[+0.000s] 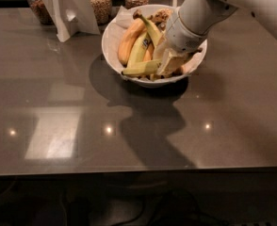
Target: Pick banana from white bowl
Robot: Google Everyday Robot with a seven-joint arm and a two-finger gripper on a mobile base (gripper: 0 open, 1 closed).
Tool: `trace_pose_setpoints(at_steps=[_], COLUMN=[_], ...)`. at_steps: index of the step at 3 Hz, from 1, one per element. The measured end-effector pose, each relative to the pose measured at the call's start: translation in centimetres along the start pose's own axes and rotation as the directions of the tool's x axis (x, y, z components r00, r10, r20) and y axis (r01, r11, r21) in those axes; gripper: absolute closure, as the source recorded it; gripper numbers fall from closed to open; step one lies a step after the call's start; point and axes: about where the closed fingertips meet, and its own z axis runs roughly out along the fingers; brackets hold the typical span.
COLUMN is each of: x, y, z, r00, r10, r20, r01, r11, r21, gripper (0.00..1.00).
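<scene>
The white bowl (111, 36) stands at the back middle of the dark table, lined with white paper. In it the pale yellow-green banana (139, 50), with a blue sticker, leans upright beside a plump orange-yellow banana (128, 39). Another yellow banana (141, 69) lies across the bowl's front. My gripper (168, 63) reaches down from the upper right into the right half of the bowl, closed around the front banana and low among the others. The white arm hides the bowl's right side.
Three glass jars (100, 2) of dry goods stand behind the bowl along the back edge. A white folded stand (69, 12) is at the back left. The table's front edge (138, 173) runs across the lower part of the view.
</scene>
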Motion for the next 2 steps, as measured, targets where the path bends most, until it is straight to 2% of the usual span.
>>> trace_pose_setpoints(at_steps=[1, 2], x=[-0.3, -0.8], y=[-0.2, -0.3], z=[-2.3, -5.7], r00=[1.0, 0.999], r10=[-0.022, -0.037], r20=[-0.002, 0.035], r01=[0.022, 0.037], r11=[0.9998, 0.9992], r21=[-0.004, -0.016], gripper=[1.0, 1.0])
